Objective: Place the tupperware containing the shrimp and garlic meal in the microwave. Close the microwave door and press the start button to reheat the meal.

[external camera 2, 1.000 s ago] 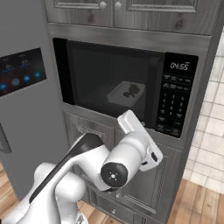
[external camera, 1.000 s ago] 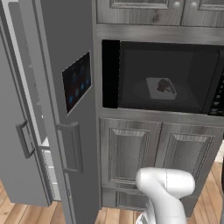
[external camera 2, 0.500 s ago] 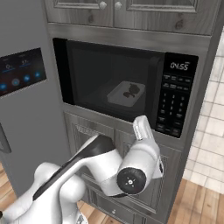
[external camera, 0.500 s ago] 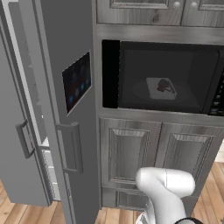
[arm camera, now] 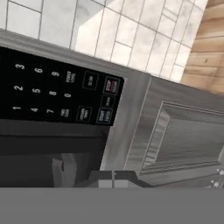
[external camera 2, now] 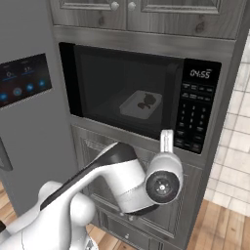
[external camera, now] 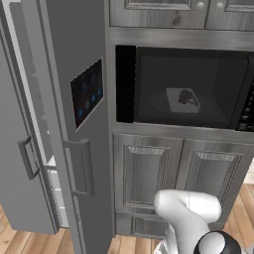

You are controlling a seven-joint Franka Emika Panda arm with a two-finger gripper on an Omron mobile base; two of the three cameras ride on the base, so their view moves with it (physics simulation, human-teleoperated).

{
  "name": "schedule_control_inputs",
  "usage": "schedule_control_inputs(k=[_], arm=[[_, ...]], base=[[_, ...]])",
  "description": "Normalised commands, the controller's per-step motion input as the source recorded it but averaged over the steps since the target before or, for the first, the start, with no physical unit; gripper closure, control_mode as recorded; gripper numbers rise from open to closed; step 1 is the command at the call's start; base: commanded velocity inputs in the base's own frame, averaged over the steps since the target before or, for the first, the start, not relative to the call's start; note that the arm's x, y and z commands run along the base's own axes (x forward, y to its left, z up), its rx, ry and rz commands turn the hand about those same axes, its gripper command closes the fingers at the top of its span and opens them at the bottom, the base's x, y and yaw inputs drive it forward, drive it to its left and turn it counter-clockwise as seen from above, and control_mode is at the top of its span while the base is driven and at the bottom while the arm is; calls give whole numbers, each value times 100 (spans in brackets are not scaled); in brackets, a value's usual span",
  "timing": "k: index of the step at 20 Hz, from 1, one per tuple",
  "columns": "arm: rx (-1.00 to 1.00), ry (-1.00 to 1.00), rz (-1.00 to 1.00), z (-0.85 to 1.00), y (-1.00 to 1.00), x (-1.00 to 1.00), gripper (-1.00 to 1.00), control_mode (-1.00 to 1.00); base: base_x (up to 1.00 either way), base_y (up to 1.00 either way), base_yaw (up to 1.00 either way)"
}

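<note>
1. Fridge (external camera: 59,124) fills the left of the left base view, w/ dark touch panel (external camera: 87,92); it sits just left of the microwave (external camera 2: 141,105).
2. Microwave door (external camera: 186,87) is shut; thru its dark glass the tupperware (external camera 2: 141,104) rests on the turntable, w/ the shrimp and garlic meal (external camera 2: 146,102) inside as a dark lump. Shrimp vs garlic can't be told apart.
3. Right base view shows the keypad (external camera 2: 193,114) and clock reading 04:55; left base view cuts the keypad at its right edge.
4. Hand view, rolled sideways, shows keypad digits and buttons up close, cabinet door (arm camera: 183,131) and white wall tiles (arm camera: 109,30) beside them.
5. Vs 0.5 s ago the arm's wrist has swung further right and now faces the camera below the keypad.
6. Gripper: fingers hidden, can't tell if parted or closed.
</note>
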Motion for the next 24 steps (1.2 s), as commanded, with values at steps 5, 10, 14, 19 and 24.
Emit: schedule_control_inputs(k=[5, 10, 14, 19, 24], arm=[[15, 0, 0, -2, 21, 1, 100, -100], [2, -21, 0, 0, 30, 7, 100, -100], [0, -18, 0, 0, 21, 20, 100, -100], [4, -3, 0, 0, 2, 32, 100, -100], [8, 0, 0, 0, 0, 31, 100, -100]], base=[[0, 0, 0], [0, 0, 0], [0, 0, 0], [0, 0, 0], [0, 0, 0]])
